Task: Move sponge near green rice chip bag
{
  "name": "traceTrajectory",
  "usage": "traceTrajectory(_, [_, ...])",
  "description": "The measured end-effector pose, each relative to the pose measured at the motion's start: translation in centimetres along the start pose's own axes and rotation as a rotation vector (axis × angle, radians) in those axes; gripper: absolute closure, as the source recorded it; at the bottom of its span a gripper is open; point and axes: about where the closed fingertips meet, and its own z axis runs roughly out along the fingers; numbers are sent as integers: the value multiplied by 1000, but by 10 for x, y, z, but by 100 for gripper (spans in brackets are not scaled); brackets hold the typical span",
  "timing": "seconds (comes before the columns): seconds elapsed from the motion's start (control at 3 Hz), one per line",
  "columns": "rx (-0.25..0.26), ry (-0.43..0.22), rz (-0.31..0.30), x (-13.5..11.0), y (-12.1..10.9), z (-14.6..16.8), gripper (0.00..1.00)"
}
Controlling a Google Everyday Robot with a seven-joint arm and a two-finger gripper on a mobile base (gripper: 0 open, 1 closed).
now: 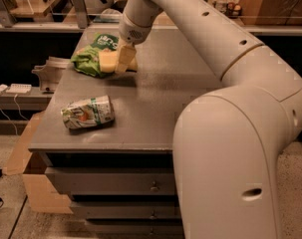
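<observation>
The pale yellow sponge (107, 61) is at the far left part of the grey table (155, 98), right against the right edge of the bright green rice chip bag (90, 56). My gripper (121, 62) reaches down from the white arm and is opening at the sponge, its fingers (124, 58) covering the sponge's right side. The bag lies flat with its dark logo and white lettering facing up. I cannot tell whether the sponge touches the table.
A white-and-green packet (87, 112) lies near the table's front left corner. Drawers (110, 180) sit under the table. A cardboard box (26, 163) stands on the floor at the left. Shelves with clutter run along the back.
</observation>
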Motion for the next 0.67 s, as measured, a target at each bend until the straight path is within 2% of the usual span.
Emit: traceTrajectory(0.67, [56,-20,27,0,-24,-14,36])
